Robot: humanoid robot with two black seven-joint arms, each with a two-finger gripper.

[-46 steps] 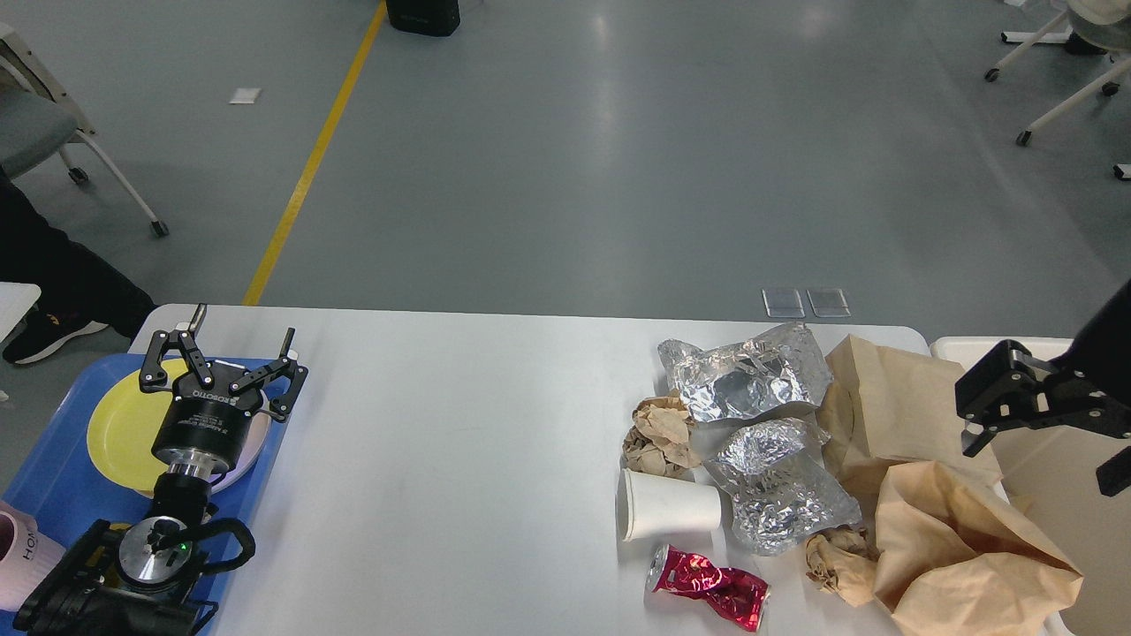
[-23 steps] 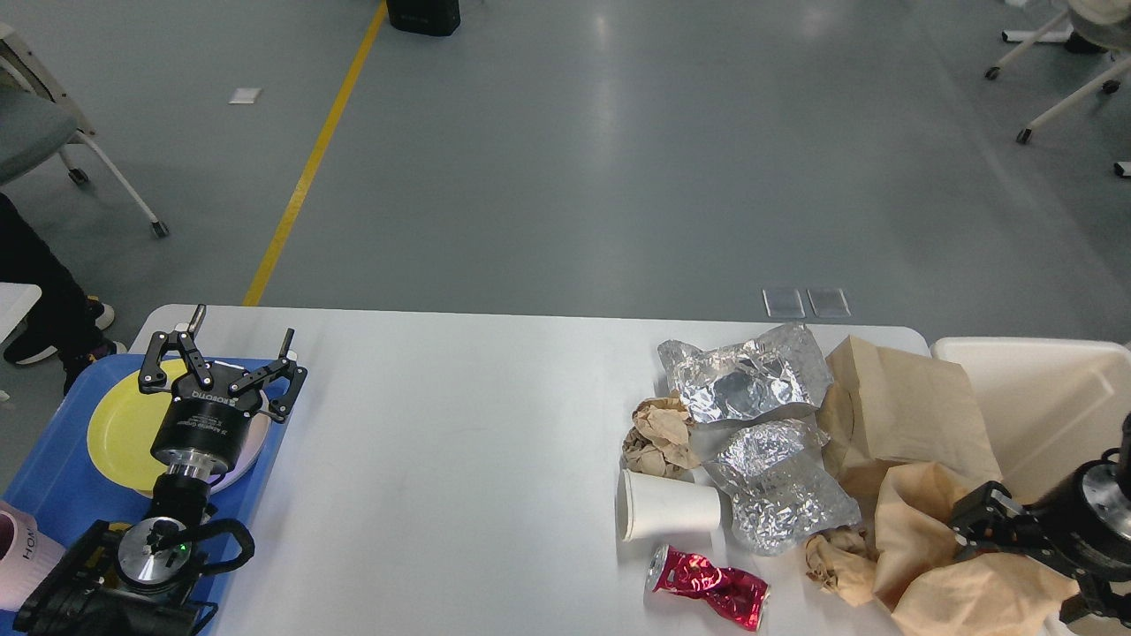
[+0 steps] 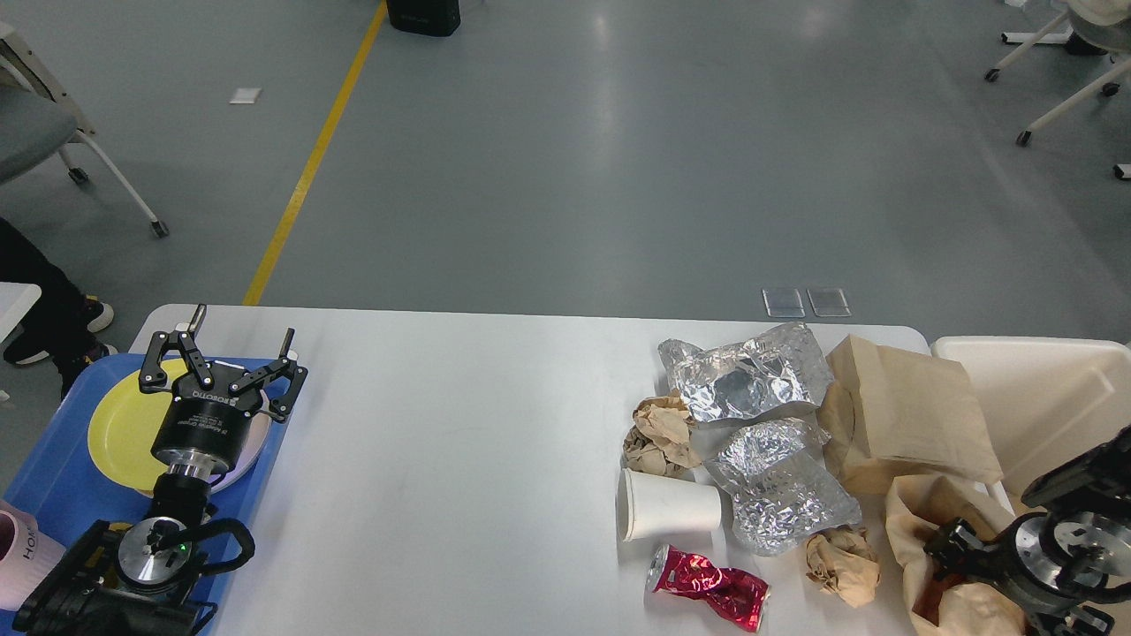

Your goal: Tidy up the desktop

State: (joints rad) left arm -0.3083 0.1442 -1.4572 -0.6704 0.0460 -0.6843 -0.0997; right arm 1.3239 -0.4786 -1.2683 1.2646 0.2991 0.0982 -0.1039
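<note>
The white desktop (image 3: 459,459) carries a heap of litter on its right side. There are two crumpled foil sheets (image 3: 747,371), two brown paper wads (image 3: 658,433), a white paper cup (image 3: 667,505) on its side, a crushed red can (image 3: 711,587) and a flat brown paper bag (image 3: 901,411). At the front right corner my right gripper (image 3: 950,548) is shut on a second, crumpled brown paper bag (image 3: 959,609), whose mouth gapes toward the left. My left gripper (image 3: 239,340) is open and empty above the yellow plate (image 3: 119,424).
A blue tray (image 3: 53,477) at the left edge holds the yellow plate and a pink cup (image 3: 22,556). A cream plastic bin (image 3: 1034,397) stands just past the desktop's right end. Chairs and a person's legs are on the floor at far left.
My right arm came down from above the bin to the front right corner, onto the large crumpled brown paper bag. The left arm stayed still.
</note>
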